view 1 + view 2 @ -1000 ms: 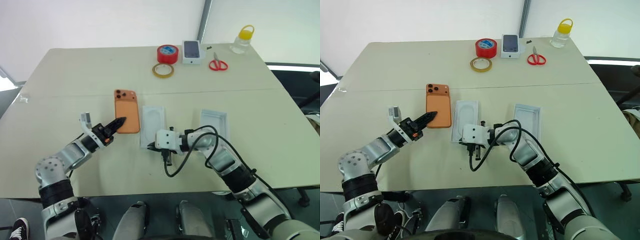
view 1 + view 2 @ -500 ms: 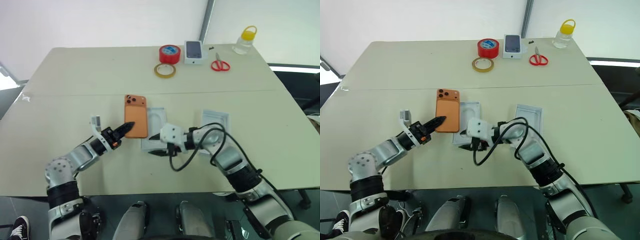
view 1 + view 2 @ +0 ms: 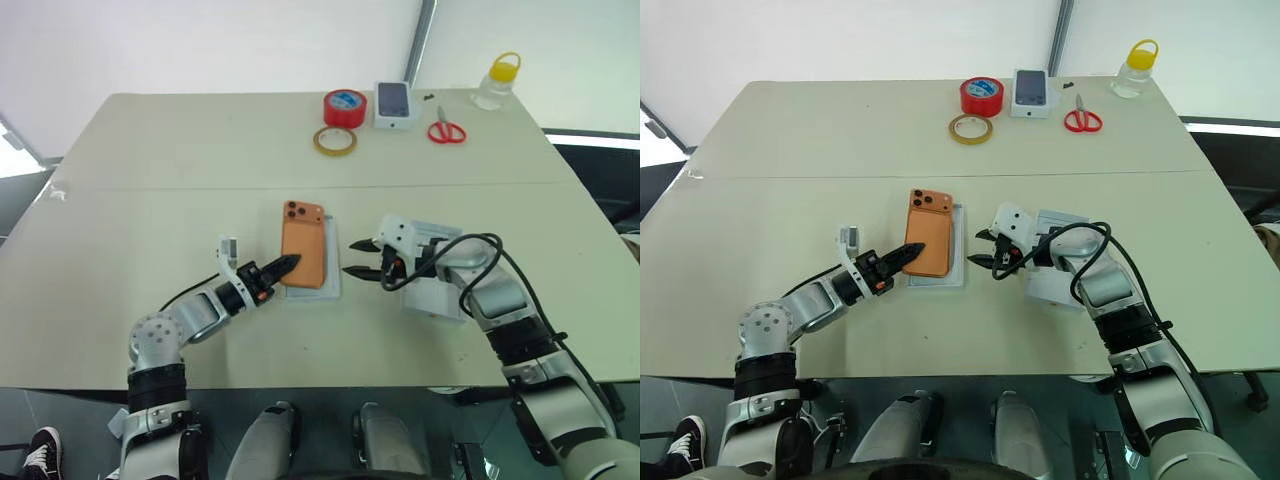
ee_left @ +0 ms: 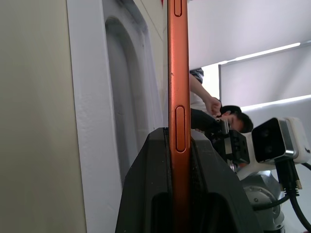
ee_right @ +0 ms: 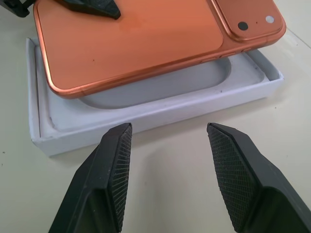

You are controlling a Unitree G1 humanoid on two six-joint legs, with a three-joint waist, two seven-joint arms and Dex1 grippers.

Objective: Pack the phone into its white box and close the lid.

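The left arm reaches forward and toward the right across the bench [image 3: 150, 170], forearm low, its pincer [image 3: 285, 265] pointing about level and clamped on the near end of the phone [image 3: 304, 252]. The phone, back up with lenses at the far end, hangs flat just over the white box [image 5: 155, 109], which sits on the bench beneath it; from the right wrist the phone's edge overhangs the box's rim and does not rest inside. The right arm bends in from the right, elbow out, cable looping over the wrist. Its pincer [image 3: 362, 258] points left and slightly down at the box's long side, fingers [image 5: 114, 167] apart and holding nothing, just short of the box wall. The lid [image 3: 438, 300] lies under the right forearm.
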